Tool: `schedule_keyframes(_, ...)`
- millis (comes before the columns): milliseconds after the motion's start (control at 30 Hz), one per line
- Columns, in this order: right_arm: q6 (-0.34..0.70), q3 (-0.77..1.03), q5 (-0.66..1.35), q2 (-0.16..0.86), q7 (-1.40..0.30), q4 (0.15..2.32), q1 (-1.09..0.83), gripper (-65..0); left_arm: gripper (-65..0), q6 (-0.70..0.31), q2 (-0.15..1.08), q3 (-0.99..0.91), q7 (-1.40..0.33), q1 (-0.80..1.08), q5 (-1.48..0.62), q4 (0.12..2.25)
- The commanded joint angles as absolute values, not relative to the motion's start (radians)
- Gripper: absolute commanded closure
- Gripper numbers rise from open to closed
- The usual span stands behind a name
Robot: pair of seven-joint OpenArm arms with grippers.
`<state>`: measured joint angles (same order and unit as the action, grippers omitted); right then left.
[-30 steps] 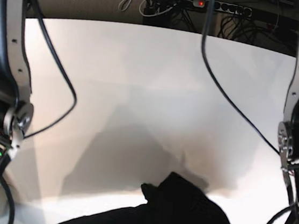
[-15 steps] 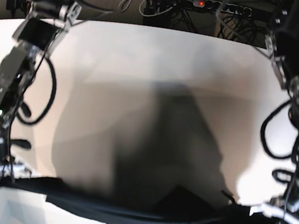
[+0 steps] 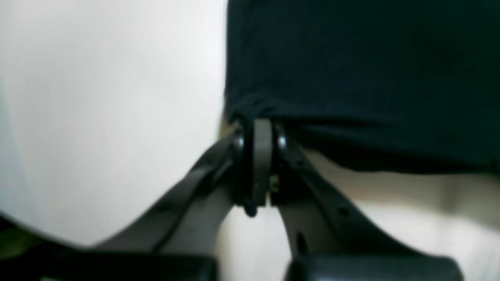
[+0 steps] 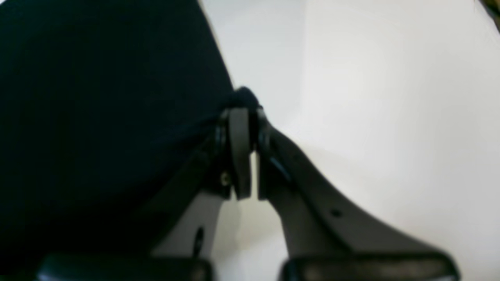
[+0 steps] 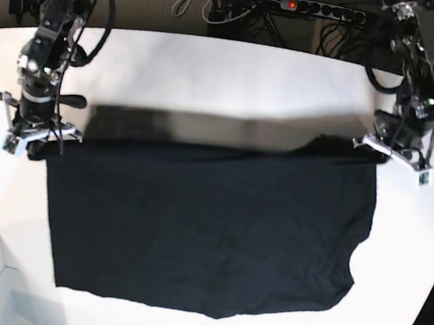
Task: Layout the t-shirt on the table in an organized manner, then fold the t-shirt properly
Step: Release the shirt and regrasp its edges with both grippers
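At the left of the base view the right gripper (image 5: 37, 140) stood low over the table (image 5: 211, 75), pinched on the upper left corner of the t-shirt (image 5: 202, 223). From that height its jaws could not be made out; only the right wrist view showed them closed together on a small bunch of black cloth (image 4: 244, 97), with the gripper (image 4: 246, 113) at mid-frame and the shirt filling the blurred left half of that picture.

Across the middle of the base view the t-shirt was spread as a broad black sheet, its top edge stretched nearly straight between the two grippers, with a band of shadow on the white surface just above that edge. The cloth was partly lifted, its top edge held clear of the table. No print showed on the side facing up. The lower right edge curved inward in a notch.

At the right of the base view the left gripper (image 5: 383, 150) held the upper right corner. The left wrist view, soft in focus, showed that gripper (image 3: 261, 125) clamped shut on the shirt's bunched hem, the black cloth (image 3: 351, 78) filling the upper right and bare table (image 3: 97, 97) at left.
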<state>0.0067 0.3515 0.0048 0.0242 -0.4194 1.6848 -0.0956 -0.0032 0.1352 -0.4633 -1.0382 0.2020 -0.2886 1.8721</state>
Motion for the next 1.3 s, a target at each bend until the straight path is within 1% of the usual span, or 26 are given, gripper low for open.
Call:
schedule_keyframes(0, 0.005, 0.358, 0.002, 0.038, -0.386, 1.702, -0.094, 0.0, -0.9, 0.002, 0.148, -0.467, -1.018, 0.209, -0.292, 1.9)
schedule_keyframes(100, 0.005, 0.387, 0.001, 0.039, -0.387, 1.659, -0.081, 0.0, -1.0, 0.001, 0.148, -0.464, -1.018, 0.249, -0.292, 1.9)
schedule_keyframes(133, 0.005, 0.401, 0.001, 0.051, -0.387, 1.636, -0.074, -1.2, -1.0, 0.001, 0.148, -0.463, -1.018, 0.257, -0.292, 1.9)
schedule_keyframes(233, 0.005, 0.412, 0.001, 0.076, -0.387, 1.59, -0.068, -11.1, -1.5, -0.001, 0.148, -0.461, -1.02, 0.291, -0.294, 1.905)
schedule_keyframes(267, 0.005, 0.415, 0.001, 0.087, -0.387, 1.589, -0.07, -14.4, -2.9, -0.005, 0.148, -0.461, -1.02, 0.3, -0.294, 1.914)
schedule_keyframes(300, 0.005, 0.426, 0.002, 0.091, -0.387, 1.59, -0.074, -18.3, -5.6, -0.033, 0.148, -0.46, -1.02, 0.314, -0.294, 1.926)
schedule_keyframes(367, 0.005, 0.458, 0.004, 0.087, -0.387, 1.606, -0.076, -23.9, -13.0, -0.13, 0.148, -0.466, -1.018, 0.334, -0.294, 1.951)
schedule_keyframes(467, 0.005, 0.49, 0.004, 0.071, -0.387, 1.638, -0.079, -30.2, -25.6, -0.269, 0.142, -0.503, -1.018, 0.346, -0.292, 1.985)
schedule_keyframes(567, 0.005, 0.521, 0.005, 0.045, -0.387, 1.682, -0.088, -33.5, -35.7, -0.361, 0.127, -0.578, -1.041, 0.355, -0.292, 2.006)
schedule_keyframes(667, 0.005, 0.519, 0.005, 0.036, -0.387, 1.741, -0.119, -34.3, -42.2, -0.452, 0.122, -0.668, -1.066, 0.348, -0.294, 2.017)
schedule_keyframes(733, 0.005, 0.521, 0.005, 0.027, -0.387, 1.781, -0.122, -34.4, -43.7, -0.516, 0.122, -0.723, -1.069, 0.317, -0.294, 2.014)
schedule_keyframes(833, 0.005, 0.524, 0.005, 0.012, -0.387, 1.83, -0.134, -34.4, -43.7, -0.568, 0.127, -0.792, -1.07, 0.248, -0.294, 2.009)
schedule_keyframes(1000, 0.007, 0.529, 0.005, -0.056, -0.4, 1.891, -0.142, -34.4, -43.7, -0.573, 0.133, -0.806, -1.061, 0.074, -0.285, 1.972)
schedule_keyframes(1133, 0.007, 0.41, 0.005, -0.105, -0.464, 1.905, -0.177, -34.4, -43.7, -0.572, 0.125, -0.802, -1.059, -0.102, -0.285, 1.824)
schedule_keyframes(1267, 0.007, 0.203, 0.005, -0.125, -0.486, 1.9, -0.237, -34.0, -43.7, -0.572, 0.162, -0.677, -1.056, -0.272, -0.277, 1.555)
